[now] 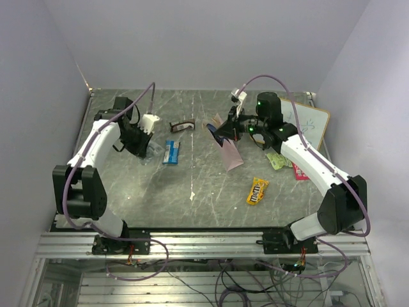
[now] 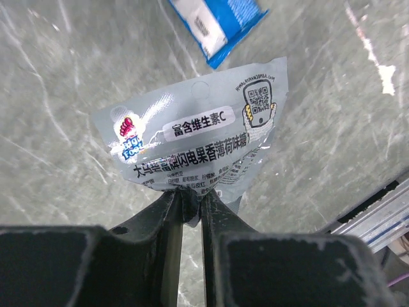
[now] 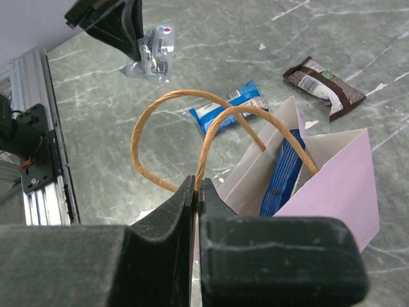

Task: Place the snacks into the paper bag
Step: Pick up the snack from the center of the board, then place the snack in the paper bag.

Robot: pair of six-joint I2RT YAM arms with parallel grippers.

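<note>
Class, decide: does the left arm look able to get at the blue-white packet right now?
Likely not yet: the blue-white packet lies close by, nothing between, but the left gripper is shut on the silver-grey packet.

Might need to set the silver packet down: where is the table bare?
Bare: near middle, between the blue-white packet and the M&M's. Crowded: the right, where whiteboard, light green packet and pink-red packet cluster together.

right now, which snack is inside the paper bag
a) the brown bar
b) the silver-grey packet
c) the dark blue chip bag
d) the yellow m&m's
c: in the right wrist view, the dark blue chip bag stands on edge between the walls of the open paper bag.
</note>
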